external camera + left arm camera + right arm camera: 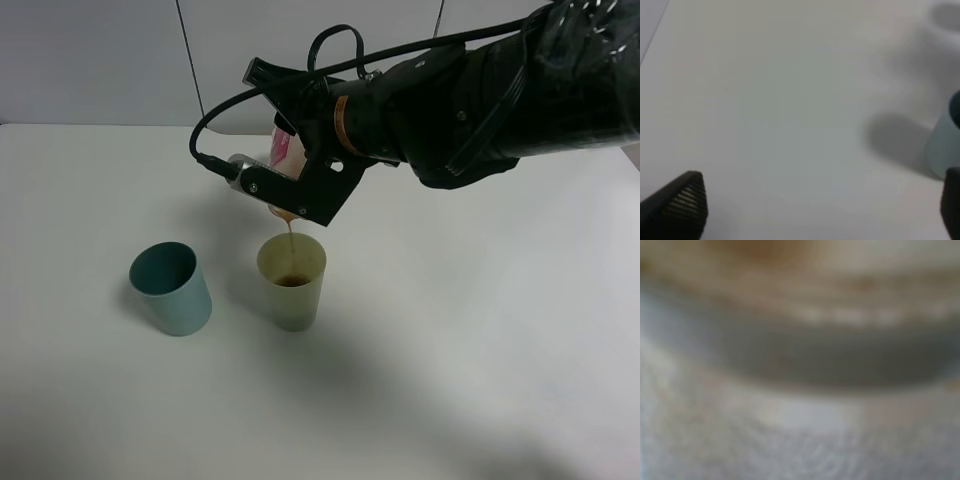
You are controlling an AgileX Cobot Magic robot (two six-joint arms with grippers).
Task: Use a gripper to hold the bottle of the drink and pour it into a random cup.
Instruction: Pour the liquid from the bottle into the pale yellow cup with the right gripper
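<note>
My right gripper (277, 166) is shut on the bottle (287, 150), which shows pink and translucent between the black fingers. The bottle is tipped mouth-down above the pale yellow-green cup (293, 298). A thin brown stream of the drink (291, 233) falls from its mouth into a small brown pool in the cup's bottom. The right wrist view is a blurred close-up filled by the bottle (800, 360). In the left wrist view my left gripper (820, 205) stands open low over the bare table, with nothing between its fingertips (685, 200).
A teal cup (172, 290) stands upright left of the yellow-green cup and shows at the edge of the left wrist view as teal cup (944, 147). Everything rests on a white table (480, 340). A pale wall runs behind it.
</note>
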